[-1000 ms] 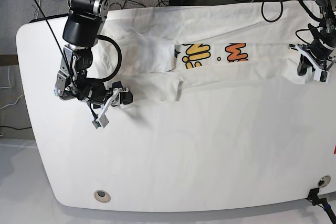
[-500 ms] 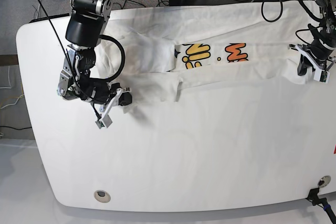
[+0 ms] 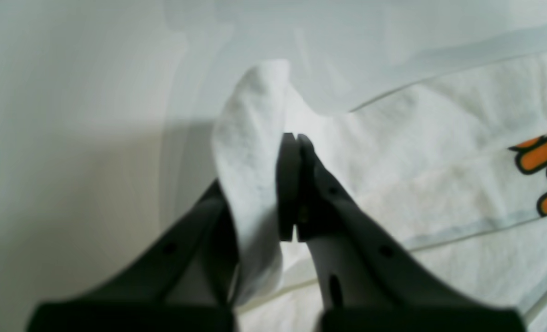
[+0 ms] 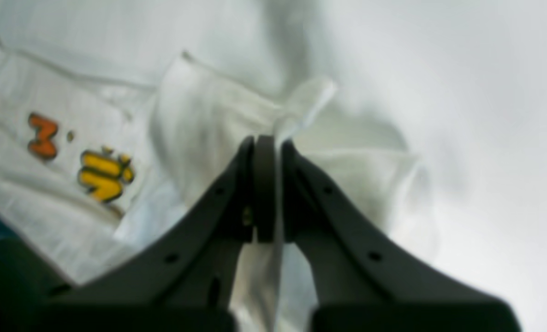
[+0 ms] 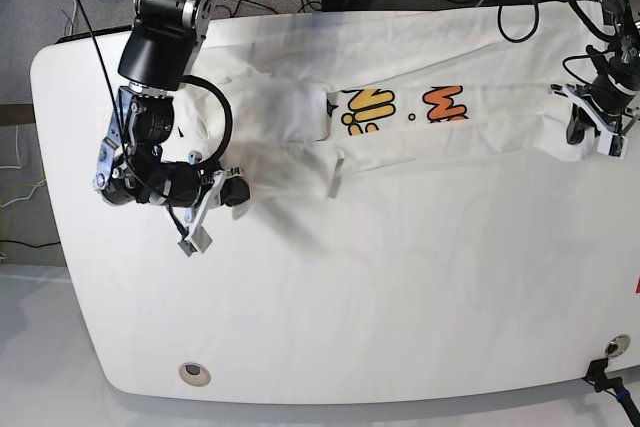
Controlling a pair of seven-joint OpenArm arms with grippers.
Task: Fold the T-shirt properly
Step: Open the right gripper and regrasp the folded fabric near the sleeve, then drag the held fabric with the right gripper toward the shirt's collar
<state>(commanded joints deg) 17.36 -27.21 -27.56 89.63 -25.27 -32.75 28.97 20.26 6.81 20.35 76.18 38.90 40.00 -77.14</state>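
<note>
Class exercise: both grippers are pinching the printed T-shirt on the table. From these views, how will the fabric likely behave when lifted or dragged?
Probably floppy: the T-shirt drapes limply over the left gripper and bunches at the right gripper. Likely light, since thin pinched folds hold it. It may well slide easily on the smooth table, though creases suggest that folds could shift.

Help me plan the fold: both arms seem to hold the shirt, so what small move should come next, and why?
Probably pull the right gripper's end slightly toward the back left, while the left gripper stays still. The left gripper and right gripper each have their jaws shut on an end of the T-shirt, which lies stretched in a long band across the table; moving just that end would adjust it for the next fold.
</note>
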